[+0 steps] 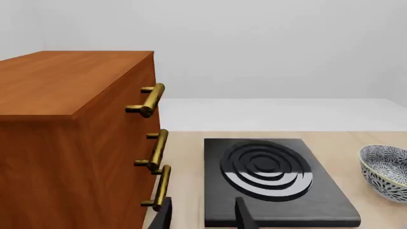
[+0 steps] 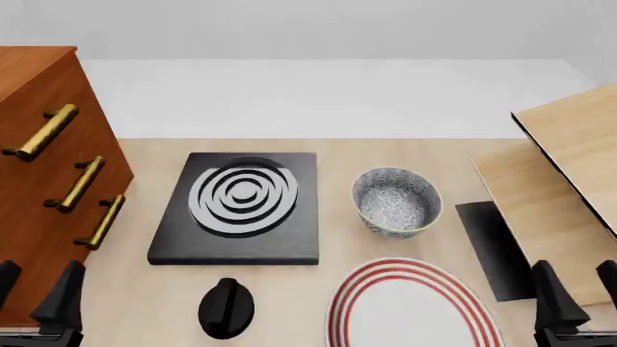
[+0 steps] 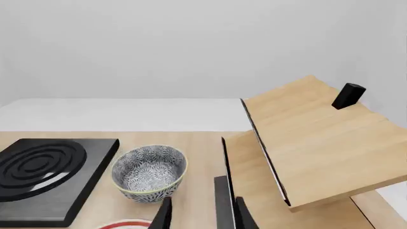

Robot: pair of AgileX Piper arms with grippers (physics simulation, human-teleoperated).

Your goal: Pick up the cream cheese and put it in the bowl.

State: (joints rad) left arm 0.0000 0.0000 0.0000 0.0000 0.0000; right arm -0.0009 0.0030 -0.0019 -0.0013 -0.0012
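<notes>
The cream cheese is out of view in all three frames. The speckled black-and-white bowl [image 2: 383,217] stands upright and empty at the table's middle, right of the black stove plate; it also shows in the left wrist view [image 1: 380,183] and the right wrist view [image 3: 149,188]. My left gripper [image 2: 34,290] is low at the front left, beside the wooden cabinet, open and holding nothing [image 1: 203,217]. At the front right my right gripper [image 2: 581,289] is open and empty too [image 3: 203,219], with the bowl ahead of it and to the left.
A brown cabinet [image 2: 39,181] with brass handles fills the left. A black stove plate [image 2: 241,206] and its knob [image 2: 227,307] lie in the centre-left. A red-striped white plate [image 2: 415,269] sits in front of the bowl. A tilted wooden rack [image 2: 568,181] stands on the right.
</notes>
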